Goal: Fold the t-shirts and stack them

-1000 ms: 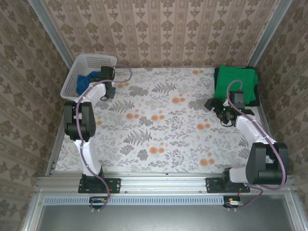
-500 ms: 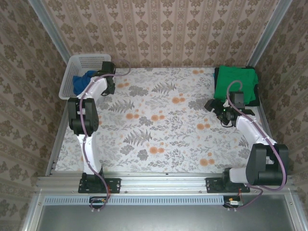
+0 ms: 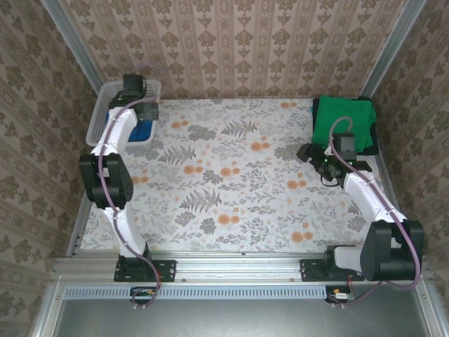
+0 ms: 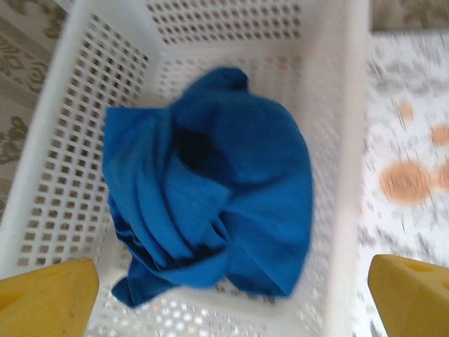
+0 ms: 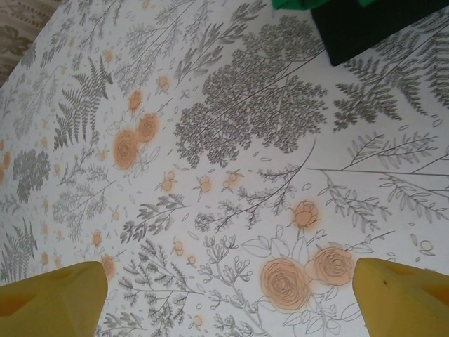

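In white basket [image 4: 344, 140]: royal-blue t-shirt [image 4: 231, 182], crumpled heap (dark hollow at centre); left hand [image 4: 228, 295] splayed above.

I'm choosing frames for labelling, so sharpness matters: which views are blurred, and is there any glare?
Left wrist view: motion-blurred, the blue t-shirt and basket lattice soft, the tablecloth at right smeared. Right wrist view: sharp, the floral print crisp. Top external view: evenly lit, no glare.
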Tool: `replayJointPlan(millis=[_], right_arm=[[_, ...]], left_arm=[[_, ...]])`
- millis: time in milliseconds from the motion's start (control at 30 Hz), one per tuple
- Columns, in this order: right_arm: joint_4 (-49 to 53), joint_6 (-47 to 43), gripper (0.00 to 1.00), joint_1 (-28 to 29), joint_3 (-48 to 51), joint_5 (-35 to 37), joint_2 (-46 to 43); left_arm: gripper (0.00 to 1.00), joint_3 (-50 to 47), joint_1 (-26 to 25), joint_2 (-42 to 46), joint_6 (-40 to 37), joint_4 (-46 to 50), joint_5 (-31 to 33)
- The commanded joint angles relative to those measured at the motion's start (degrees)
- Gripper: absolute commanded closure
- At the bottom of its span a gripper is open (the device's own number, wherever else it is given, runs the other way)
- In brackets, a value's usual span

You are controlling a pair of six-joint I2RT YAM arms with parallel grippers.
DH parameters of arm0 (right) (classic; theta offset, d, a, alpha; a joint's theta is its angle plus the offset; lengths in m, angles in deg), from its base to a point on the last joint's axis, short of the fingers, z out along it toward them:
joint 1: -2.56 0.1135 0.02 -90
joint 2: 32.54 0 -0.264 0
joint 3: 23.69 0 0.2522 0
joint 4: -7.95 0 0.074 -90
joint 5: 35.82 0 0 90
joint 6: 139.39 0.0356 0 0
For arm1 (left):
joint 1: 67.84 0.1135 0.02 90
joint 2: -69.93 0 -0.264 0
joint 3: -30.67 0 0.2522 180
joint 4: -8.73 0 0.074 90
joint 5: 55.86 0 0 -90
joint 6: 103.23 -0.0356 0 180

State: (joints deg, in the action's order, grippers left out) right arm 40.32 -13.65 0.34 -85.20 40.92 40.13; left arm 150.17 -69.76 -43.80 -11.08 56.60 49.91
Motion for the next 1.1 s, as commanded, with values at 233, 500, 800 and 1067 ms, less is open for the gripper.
replayJointPlan(millis=[233,500,800,1067], right_arm=[[1.7,-0.31,0.09,6.51,-1.93,4.39,-0.93],[1.66,-1.44,0.09,7.05,-1.03,5.7,-0.71],[3.64,-3.62,0.13,7.05,-3.59,5.32,-0.84],[2.81,-2.68,0.14,7.29,-4.73,3.19,-4.06]], left_arm=[[0.04,22.67,9.13,-22.72,11.9,4.8,-19.68],[0.44,23.43,10.46,-25.43,14.36,4.55,-26.56],[0.93,15.9,10.3,-7.08,13.78,3.01,-26.92],[1.0,5.82,6.82,16.47,15.88,-6.29,-29.35]])
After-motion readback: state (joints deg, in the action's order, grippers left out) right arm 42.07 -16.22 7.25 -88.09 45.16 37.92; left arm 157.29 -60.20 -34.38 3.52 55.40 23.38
